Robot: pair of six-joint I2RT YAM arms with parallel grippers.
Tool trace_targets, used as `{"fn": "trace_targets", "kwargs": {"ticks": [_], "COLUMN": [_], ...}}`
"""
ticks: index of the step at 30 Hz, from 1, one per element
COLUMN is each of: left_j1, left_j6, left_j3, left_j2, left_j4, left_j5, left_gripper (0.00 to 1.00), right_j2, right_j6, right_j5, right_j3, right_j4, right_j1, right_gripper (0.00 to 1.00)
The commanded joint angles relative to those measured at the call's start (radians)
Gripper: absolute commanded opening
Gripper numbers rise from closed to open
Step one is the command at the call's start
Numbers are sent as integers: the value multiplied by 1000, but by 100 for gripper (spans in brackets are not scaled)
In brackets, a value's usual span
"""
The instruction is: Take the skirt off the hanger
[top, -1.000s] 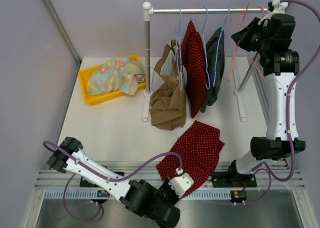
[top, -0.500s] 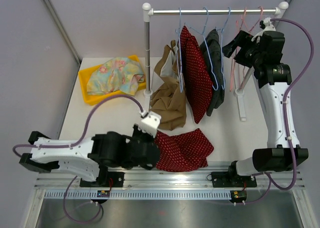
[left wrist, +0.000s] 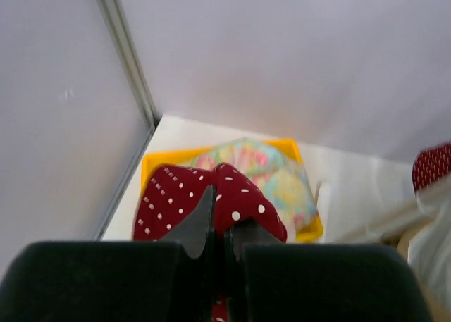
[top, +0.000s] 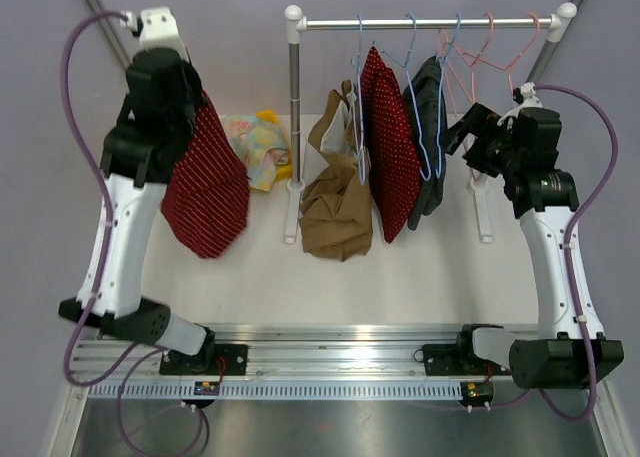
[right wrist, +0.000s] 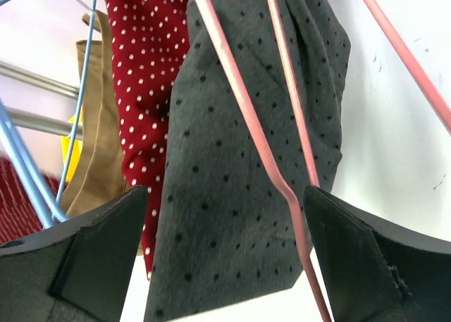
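**Dotted skirt held high at the left**

The skirt, dark red with small white dots, hangs in long folds from the left fingers, which are pinched tight on its top edge. It dangles above the yellow bin of floral cloth.

The right fingers are spread wide and grip nothing, close to the pink hangers on the rail.

The white surface is enclosed by pale grey walls.

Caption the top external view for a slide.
Left gripper holds the red dotted skirt aloft while the open right gripper sits beside empty pink hangers on the rack.
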Motion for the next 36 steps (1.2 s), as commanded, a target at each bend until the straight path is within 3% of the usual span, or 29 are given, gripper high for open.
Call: {"fn": "trace_targets", "kwargs": {"ticks": [1,4,7,11,13,14,15,16,17,22,29,36], "left_j1": [146,232,275,281,284,285,285,285,285,285,284,284], "left_j6": [79,58,12,-53,-90,-96,-97,-101,-107,-160,-177,-157], "left_j3": [313,493,428,-19,-140,-233,-270,-301,-327,-292,-525,-763], "left_j2": [206,372,406,279,197,171,154,131,131,176,-112,-363], "left_j4": [59,45,81,233,293,308,327,353,355,183,236,229], "left_j5": [198,253,280,293,306,325,338,347,355,312,421,435], "left_gripper": [0,0,0,0,1,6,19,68,96,99,99,99], "right_j2": [-66,-93,-100,-100,-98,-98,-97,-94,-92,-60,49,176], "right_j6": [19,7,-4,4,6,7,7,7,9,-8,16,61], "right_j5": [-34,-38,-29,-35,-34,-34,-34,-31,-32,-78,-163,-198], "right_j3": [-13,-16,-5,-2,1,4,7,21,27,137,297,368], "right_j4": [70,68,56,58,61,59,59,58,58,58,71,133], "right_j1": [-4,-4,-4,-4,-4,-4,-4,-4,-4,-4,-3,-1], "right_gripper": [99,100,99,100,100,99,99,99,100,99,100,99]}}
